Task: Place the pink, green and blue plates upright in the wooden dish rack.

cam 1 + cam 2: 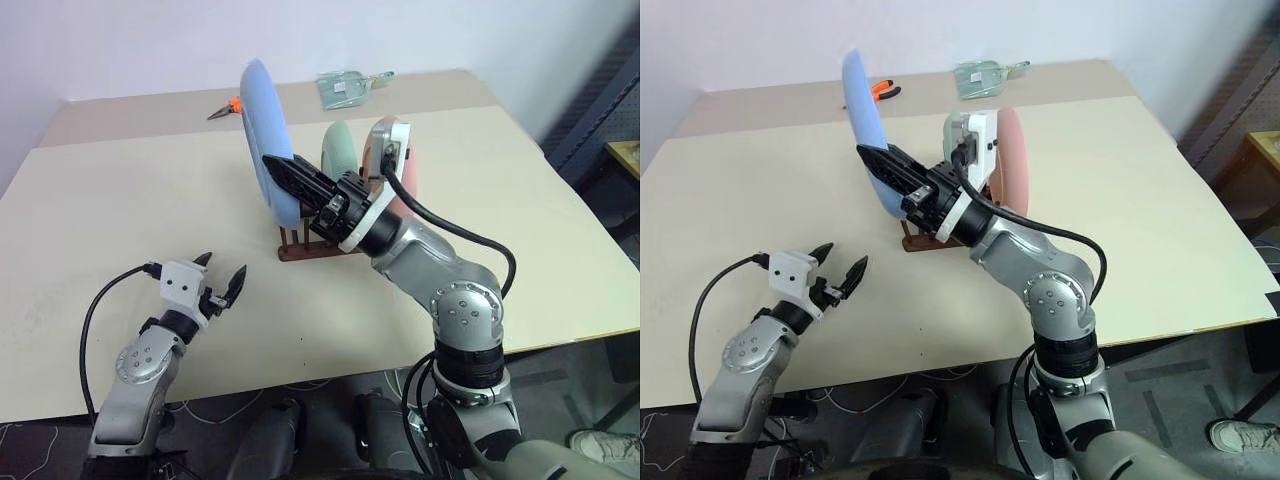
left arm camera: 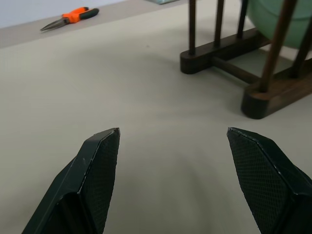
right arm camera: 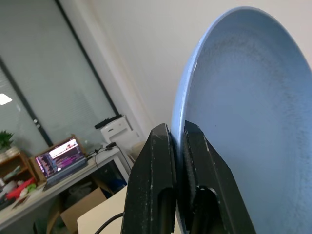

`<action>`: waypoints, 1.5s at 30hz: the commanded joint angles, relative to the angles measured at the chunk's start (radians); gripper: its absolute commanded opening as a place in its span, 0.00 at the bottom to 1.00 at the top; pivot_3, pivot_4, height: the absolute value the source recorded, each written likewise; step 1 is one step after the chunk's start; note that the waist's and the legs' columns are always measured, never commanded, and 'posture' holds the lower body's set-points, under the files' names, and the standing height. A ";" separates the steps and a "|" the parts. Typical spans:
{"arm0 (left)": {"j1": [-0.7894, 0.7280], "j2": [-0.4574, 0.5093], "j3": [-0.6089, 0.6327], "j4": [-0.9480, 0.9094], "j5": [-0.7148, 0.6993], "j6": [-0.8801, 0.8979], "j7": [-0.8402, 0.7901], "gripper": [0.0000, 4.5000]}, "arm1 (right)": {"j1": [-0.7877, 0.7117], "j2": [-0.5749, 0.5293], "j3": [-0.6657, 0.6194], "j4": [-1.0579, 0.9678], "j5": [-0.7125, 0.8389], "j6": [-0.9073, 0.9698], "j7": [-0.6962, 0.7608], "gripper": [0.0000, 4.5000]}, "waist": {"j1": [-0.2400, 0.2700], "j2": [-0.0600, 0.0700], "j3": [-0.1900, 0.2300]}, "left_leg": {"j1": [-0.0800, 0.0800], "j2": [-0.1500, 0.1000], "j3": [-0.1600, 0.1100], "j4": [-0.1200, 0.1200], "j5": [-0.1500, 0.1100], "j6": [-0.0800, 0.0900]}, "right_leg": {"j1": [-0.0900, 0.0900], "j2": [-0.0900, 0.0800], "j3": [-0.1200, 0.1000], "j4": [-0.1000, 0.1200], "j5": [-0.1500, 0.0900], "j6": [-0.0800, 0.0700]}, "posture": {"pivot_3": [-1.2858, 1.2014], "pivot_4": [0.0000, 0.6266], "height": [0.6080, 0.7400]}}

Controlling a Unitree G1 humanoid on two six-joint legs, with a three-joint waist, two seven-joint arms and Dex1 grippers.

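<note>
My right gripper (image 1: 285,172) is shut on the rim of the light blue plate (image 1: 264,125), holding it on edge and tilted, its lower edge just over the left end of the dark wooden dish rack (image 1: 312,246). In the right wrist view both black fingers (image 3: 153,161) pinch that rim. The mint green plate (image 1: 338,150) stands upright between the rack's pegs. To the right of it stands the pink plate (image 1: 1012,150), partly hidden by my right wrist. My left gripper (image 1: 222,280) is open and holds nothing, low over the table to the left of and nearer than the rack (image 2: 229,53).
Orange-handled pliers (image 1: 225,108) lie at the far left of the beige table (image 1: 120,200). A clear greenish dustpan (image 1: 350,88) lies at the far edge. The table's front edge runs under my left forearm.
</note>
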 commanded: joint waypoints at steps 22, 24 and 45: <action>0.001 -0.013 -0.036 -0.073 0.022 0.008 -0.050 0.81 | -0.120 -0.085 0.051 0.086 -0.218 -0.058 0.000 0.65 | -0.001 0.000 0.000 | 0.000 0.000 0.000 0.000 0.000 0.000 | 0.000 0.000 0.000 0.000 0.000 0.000 | 0.52 0.24 1.00; -0.001 -0.016 -0.039 -0.070 0.024 0.007 -0.051 0.81 | -0.147 -0.121 0.069 0.077 -0.271 -0.088 0.037 0.65 | 0.000 0.000 0.000 | 0.000 0.000 0.000 0.000 0.000 0.000 | 0.000 0.000 0.000 0.000 0.000 0.000 | 0.52 0.24 1.00; -0.037 0.028 0.025 0.051 0.067 -0.058 -0.060 0.81 | 0.157 -0.744 -0.341 0.271 -0.509 -0.364 0.447 0.65 | 0.023 0.000 0.001 | -0.002 0.002 0.000 0.002 -0.002 0.003 | 0.006 0.000 -0.003 -0.011 0.000 0.000 | 0.52 0.24 1.00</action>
